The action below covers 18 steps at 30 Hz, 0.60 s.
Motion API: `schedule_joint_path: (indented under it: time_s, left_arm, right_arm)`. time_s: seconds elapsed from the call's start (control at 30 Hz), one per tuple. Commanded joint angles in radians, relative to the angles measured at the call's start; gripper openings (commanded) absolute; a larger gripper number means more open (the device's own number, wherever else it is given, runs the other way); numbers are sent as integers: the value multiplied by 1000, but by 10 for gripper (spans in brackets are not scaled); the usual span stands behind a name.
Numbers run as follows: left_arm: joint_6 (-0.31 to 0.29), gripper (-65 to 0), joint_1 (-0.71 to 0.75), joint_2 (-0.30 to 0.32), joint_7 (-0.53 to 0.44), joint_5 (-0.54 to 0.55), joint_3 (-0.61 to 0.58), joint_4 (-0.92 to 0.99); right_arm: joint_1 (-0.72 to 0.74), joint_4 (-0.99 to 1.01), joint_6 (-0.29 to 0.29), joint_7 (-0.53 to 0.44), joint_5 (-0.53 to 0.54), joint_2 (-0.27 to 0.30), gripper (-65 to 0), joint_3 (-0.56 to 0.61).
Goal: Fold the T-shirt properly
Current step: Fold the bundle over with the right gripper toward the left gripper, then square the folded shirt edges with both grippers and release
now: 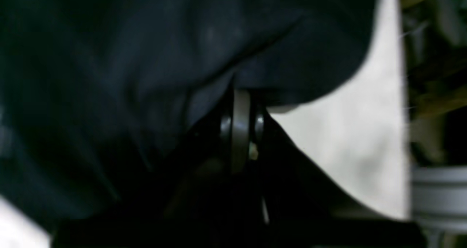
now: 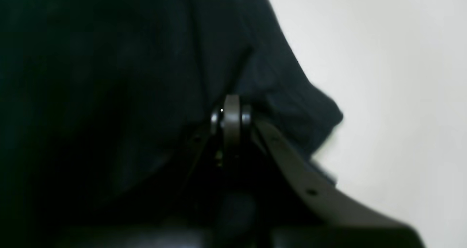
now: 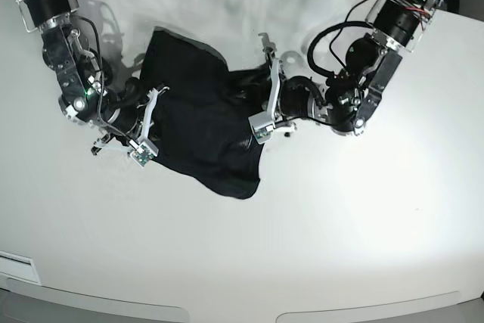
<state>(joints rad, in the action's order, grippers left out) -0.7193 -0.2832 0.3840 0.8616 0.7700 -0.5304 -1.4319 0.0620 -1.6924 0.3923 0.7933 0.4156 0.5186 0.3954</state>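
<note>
Above the white table (image 3: pixel 318 247) a black T-shirt (image 3: pixel 200 130) is held up, spread between two grippers toward the far left, well short of any neat fold. Two arms reach in low from the far corners, elbows bent, wrists angled toward each other across the cloth. The left gripper (image 1: pixel 240 105) is pinched on a fold at the shirt's right edge; the right gripper (image 2: pixel 231 107) is clamped on fabric at its left edge. Risk from here, by my reckoning: soft fabric could slip from either pinch, or uneven pulling could twist the shirt rather than spread it flat.
</note>
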Motion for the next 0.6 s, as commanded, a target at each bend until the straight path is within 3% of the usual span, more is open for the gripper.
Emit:
schedule_joint_path:
  time_s: [0.0,0.07,0.2,0.3,0.43,0.57]
  left_arm:
    - [21,-650,-37,30,19,-64,7,1]
    - [21,-650,-75,38,-10,-96,7,1]
    - [21,-650,-159,34,-63,-198,7,1]
    - [84,-650,-220,34,-61,-190,7,0]
    - [175,-650,-271,37,7,-175,22,-2]
    - [169,-650,-239,72,-2,-163,75,-1]
  right_arm:
    - [-31,-43,-10,5,3,14,-650,-4]
    - [-99,-107,-43,16,-16,10,-650,-5]
    - [-199,-223,-126,13,-159,-53,-650,-5]
    - [-202,-281,-236,11,-270,-85,-650,-6]
    - [-198,-306,-401,13,-426,-86,-650,-10]
    - [-201,-306,-446,37,-446,-83,-650,-11]
